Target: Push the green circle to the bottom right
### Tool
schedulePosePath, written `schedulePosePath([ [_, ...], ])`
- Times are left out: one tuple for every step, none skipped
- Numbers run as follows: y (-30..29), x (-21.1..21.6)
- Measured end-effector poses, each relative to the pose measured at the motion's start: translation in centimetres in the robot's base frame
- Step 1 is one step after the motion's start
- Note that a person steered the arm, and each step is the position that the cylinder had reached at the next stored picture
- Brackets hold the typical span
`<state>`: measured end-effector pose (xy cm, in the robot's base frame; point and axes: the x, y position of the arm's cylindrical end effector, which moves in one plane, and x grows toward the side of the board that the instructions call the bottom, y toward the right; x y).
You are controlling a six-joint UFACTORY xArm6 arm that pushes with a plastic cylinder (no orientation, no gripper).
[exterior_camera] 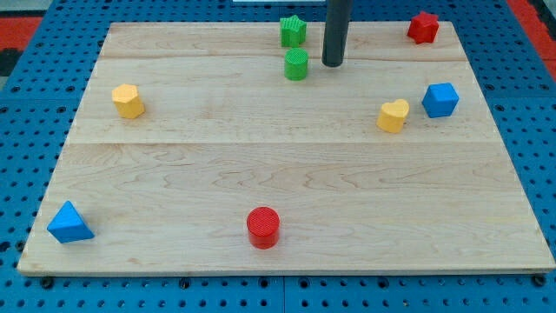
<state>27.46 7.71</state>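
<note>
The green circle point(297, 63), a short green cylinder, stands on the wooden board point(287, 174) near the view's top, a little right of centre. My tip point(333, 64) is down on the board just to the right of the green circle, a small gap apart from it. A green star point(294, 30) stands just above the green circle. The rod rises out of the view's top.
A red star point(423, 27) is at the top right. A blue cube point(440, 100) and a yellow heart point(393, 115) are at the right. A yellow hexagon point(128, 101) is at the left, a blue triangle point(69, 223) at the bottom left, a red circle point(263, 227) at the bottom centre.
</note>
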Motion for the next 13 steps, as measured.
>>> schedulePosePath([
  [-3.1,-1.1],
  [-6.8,-1.2],
  [-8.5,-0.1],
  [-8.1,2.1],
  [-7.3,3.6],
  [-7.1,6.1],
  [-5.2,7.6],
  [-5.1,4.9],
  [-3.3,4.1],
  [-3.1,6.9],
  [-2.3,10.7],
  [0.0,14.0],
  [0.3,17.1],
])
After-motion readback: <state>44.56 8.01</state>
